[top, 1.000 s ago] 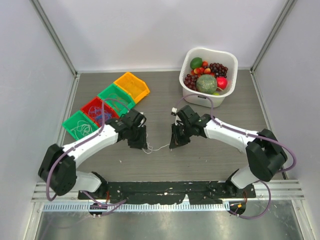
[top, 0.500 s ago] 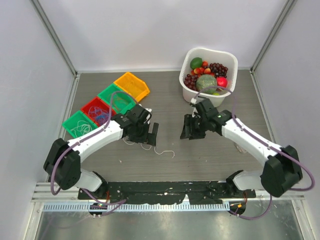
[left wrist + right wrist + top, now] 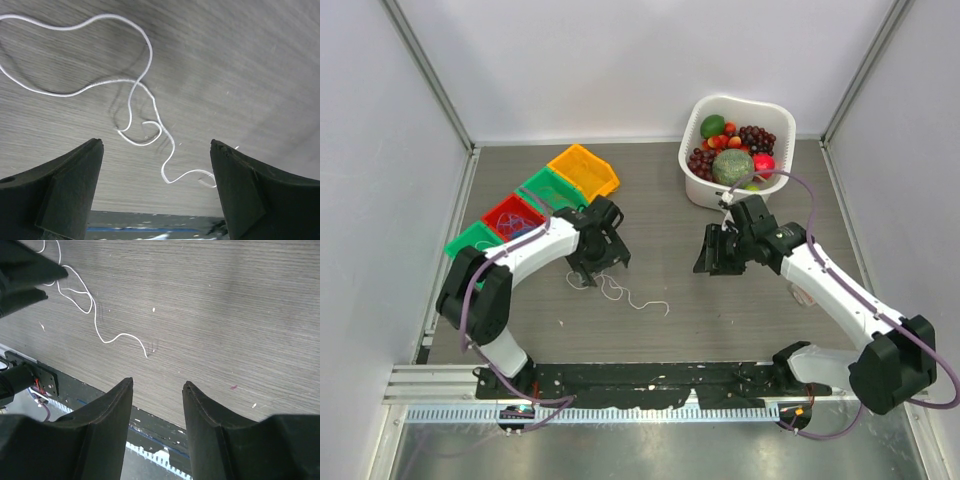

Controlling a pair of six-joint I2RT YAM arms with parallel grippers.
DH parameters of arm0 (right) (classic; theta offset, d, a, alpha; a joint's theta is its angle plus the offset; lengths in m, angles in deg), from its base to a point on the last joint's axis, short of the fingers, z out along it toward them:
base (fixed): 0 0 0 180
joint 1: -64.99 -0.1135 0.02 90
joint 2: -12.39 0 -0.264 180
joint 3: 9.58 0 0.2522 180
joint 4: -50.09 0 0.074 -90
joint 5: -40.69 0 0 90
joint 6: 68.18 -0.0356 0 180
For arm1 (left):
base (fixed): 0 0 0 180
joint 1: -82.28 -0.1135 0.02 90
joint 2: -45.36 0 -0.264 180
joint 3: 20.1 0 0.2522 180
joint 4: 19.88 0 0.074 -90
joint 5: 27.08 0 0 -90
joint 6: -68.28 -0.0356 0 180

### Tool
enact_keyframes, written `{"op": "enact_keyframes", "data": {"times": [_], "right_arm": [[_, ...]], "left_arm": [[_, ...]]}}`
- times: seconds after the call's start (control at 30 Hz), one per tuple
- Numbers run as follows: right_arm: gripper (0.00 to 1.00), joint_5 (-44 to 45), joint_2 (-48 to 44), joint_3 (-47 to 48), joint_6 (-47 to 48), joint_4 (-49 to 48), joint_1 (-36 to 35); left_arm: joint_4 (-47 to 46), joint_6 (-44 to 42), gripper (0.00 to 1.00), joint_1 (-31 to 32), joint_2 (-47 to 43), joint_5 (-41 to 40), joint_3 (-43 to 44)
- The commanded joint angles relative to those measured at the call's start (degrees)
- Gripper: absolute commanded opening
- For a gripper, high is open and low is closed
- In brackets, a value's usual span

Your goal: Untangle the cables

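Lying loose on the table (image 3: 740, 320) nearest the bases, the white cable (image 3: 638, 300) is a free squiggle, no knot visible, touching neither gripper. Just past it the left gripper (image 3: 605, 262) hangs over its left end w/ jaws spread wide & empty; the right gripper (image 3: 712, 258) sits well apart, jaws part-open, nothing between them. A sec ago the right one was pinching this strand, slack near the left one; since then it let go & both drew back, the right arm furthest. Prob. means this one is freed & awaits sorting. Farther back, the red bin (image 3: 498, 208) holds a blue cable (image 3: 520, 222); fruit basket (image 3: 695, 125) unchanged.
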Motion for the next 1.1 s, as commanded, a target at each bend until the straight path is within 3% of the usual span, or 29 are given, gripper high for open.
{"op": "enact_keyframes", "data": {"times": [0.0,0.07,0.2,0.4,0.63,0.73,0.83,0.93,1.07], "right_arm": [[0.49,0.3,-4.2,-1.5,0.0,0.0,0.1],[0.49,0.1,-5.1,-2.2,-0.1,-0.1,0.1],[0.48,0.2,-6.6,-3.1,0.0,0.1,0.3],[0.47,0.6,-7.4,-2.7,0.8,1.2,0.5],[0.46,0.7,-7.0,-2.2,1.0,1.0,0.6],[0.45,0.6,-6.6,-1.7,1.2,1.0,0.6],[0.45,0.7,-6.9,-1.6,1.4,1.0,0.6],[0.44,0.9,-7.2,-1.7,1.5,1.0,0.6],[0.43,0.3,-7.0,-1.0,1.9,1.3,0.6]], "left_arm": [[7.2,14.1,0.89,-1.7,6.4,-1.2,8.5],[10.8,16.2,0.85,-1.6,9.5,-2.1,10.7],[5.5,20.1,0.79,-1.6,10.4,-2.8,6.6],[6.9,20.4,0.74,-1.5,10.3,-7.4,4.3],[6.3,22.5,0.53,-1.6,12.4,-7.5,1.5],[6.6,20.7,0.36,-1.8,13.8,-8.8,2.0],[7.5,19.4,0.0,-1.7,13.0,-10.8,2.5],[6.3,16.8,0.0,-2.4,8.6,-11.8,0.7],[5.4,10.3,0.0,-3.9,-5.7,-16.4,-2.1]]}}
